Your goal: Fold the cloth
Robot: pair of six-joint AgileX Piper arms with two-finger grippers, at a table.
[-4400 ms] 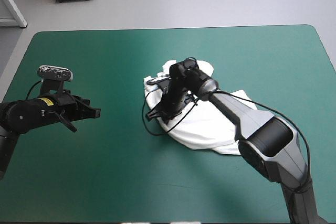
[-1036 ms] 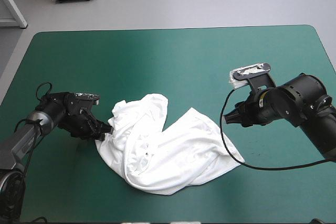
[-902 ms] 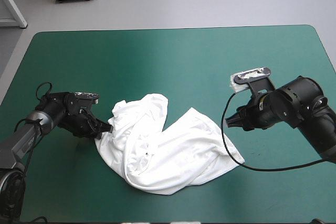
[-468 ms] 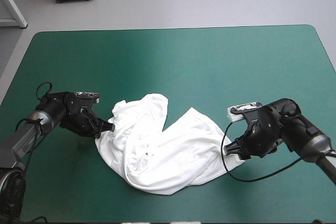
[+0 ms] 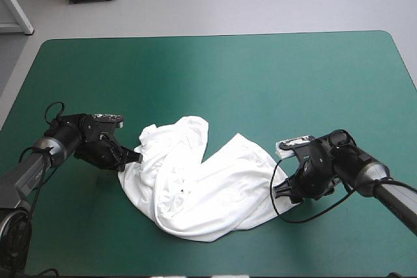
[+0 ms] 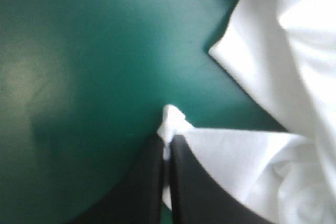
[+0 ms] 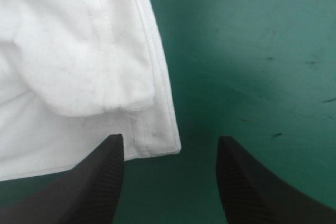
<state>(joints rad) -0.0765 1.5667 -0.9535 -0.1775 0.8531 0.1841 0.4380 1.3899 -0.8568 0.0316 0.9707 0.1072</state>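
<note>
Left fingers (image 6: 149,182) pinch the T-shirt's (image 5: 195,187) left edge. Right fingers (image 7: 94,182), spread, flank its right corner; bare tabletop (image 5: 215,76) above.

Table (image 5: 365,43) with teal-green cover (image 5: 215,76), rounded far corners, a few small dark marks (image 7: 270,59)

Even bright light, perhaps overhead; pale glare on teal-green cover (image 6: 23,85); soft shadow beside T-shirt (image 7: 68,51).
</note>
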